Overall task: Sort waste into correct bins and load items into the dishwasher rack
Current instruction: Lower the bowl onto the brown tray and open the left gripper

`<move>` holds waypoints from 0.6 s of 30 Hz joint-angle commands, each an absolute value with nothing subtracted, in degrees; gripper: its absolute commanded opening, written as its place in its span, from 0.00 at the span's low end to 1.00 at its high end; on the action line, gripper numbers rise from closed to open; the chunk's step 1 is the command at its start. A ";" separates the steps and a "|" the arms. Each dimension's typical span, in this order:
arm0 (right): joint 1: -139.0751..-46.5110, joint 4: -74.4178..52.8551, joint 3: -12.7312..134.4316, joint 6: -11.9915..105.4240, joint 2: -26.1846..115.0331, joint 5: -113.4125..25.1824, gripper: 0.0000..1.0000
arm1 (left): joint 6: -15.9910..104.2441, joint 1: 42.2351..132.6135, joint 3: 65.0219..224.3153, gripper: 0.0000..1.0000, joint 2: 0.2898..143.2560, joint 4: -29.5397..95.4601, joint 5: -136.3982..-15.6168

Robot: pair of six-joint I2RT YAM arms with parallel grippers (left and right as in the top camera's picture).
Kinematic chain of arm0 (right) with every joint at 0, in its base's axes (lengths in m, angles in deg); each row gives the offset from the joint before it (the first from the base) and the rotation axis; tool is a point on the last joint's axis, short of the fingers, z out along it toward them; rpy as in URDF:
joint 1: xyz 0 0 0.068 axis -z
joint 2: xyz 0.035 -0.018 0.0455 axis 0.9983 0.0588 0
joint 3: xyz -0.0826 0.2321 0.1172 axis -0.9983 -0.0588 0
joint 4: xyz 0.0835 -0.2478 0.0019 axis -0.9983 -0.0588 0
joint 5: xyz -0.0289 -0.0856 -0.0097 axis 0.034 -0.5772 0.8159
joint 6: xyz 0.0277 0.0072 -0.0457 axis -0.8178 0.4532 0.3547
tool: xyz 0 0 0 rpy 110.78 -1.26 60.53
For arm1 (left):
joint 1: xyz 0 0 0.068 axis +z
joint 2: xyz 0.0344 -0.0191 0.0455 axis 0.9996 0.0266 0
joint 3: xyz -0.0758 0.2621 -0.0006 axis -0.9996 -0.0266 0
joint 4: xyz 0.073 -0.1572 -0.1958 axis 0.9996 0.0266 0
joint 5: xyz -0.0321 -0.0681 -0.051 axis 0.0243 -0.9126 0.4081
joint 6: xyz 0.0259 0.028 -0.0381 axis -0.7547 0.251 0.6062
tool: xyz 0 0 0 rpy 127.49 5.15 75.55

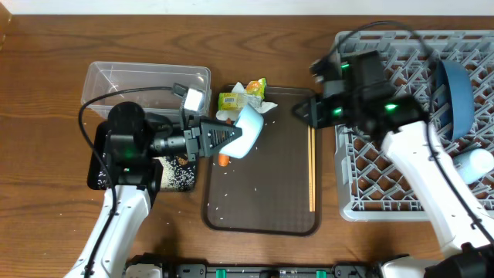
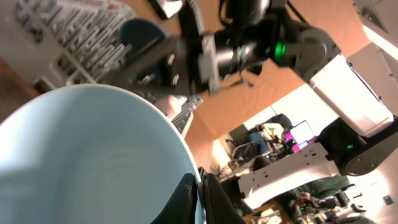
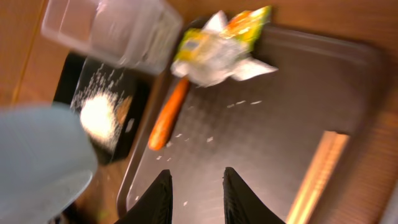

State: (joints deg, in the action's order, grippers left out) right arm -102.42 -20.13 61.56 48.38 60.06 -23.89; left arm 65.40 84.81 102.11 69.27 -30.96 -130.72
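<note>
My left gripper (image 1: pixel 235 137) is shut on the rim of the white bowl (image 1: pixel 250 130), which hangs tilted over the left side of the brown serving tray (image 1: pixel 270 216). In the left wrist view both fingers (image 2: pixel 214 202) pinch the rim of the bowl (image 2: pixel 93 155). My right gripper (image 1: pixel 301 110) hovers over the tray's upper right. Its jaws (image 3: pixel 196 175) are open with nothing between them. The yellow-green wrapper (image 1: pixel 243 96) with white tissue (image 3: pixel 249 68) lies at the tray's top. The carrot (image 1: pixel 223 160) rests by the tray's left rim. The chopsticks (image 1: pixel 311 166) lie along the right side.
The clear tub (image 1: pixel 147 81) stands at the back left, and the black tray (image 1: pixel 185 179) with rice in it sits in front of it. The dishwasher rack (image 1: pixel 386 170) on the right holds the dark blue dish (image 1: pixel 455 93) and a pale cup (image 1: pixel 475 164). Rice grains dot the brown tray.
</note>
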 commanded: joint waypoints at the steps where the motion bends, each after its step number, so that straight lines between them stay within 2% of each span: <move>1: -98.16 -19.80 62.39 50.21 57.13 -16.37 0.24 | 58.58 83.24 102.53 0.06 69.51 -27.33 -130.65; 8: -95.62 -20.21 62.39 52.81 53.07 -15.76 0.25 | 48.66 77.42 102.53 0.06 71.26 -13.61 -120.40; 18: -94.73 -20.50 62.41 52.73 43.67 -27.51 0.29 | 45.93 64.73 102.55 0.06 71.94 1.19 -83.02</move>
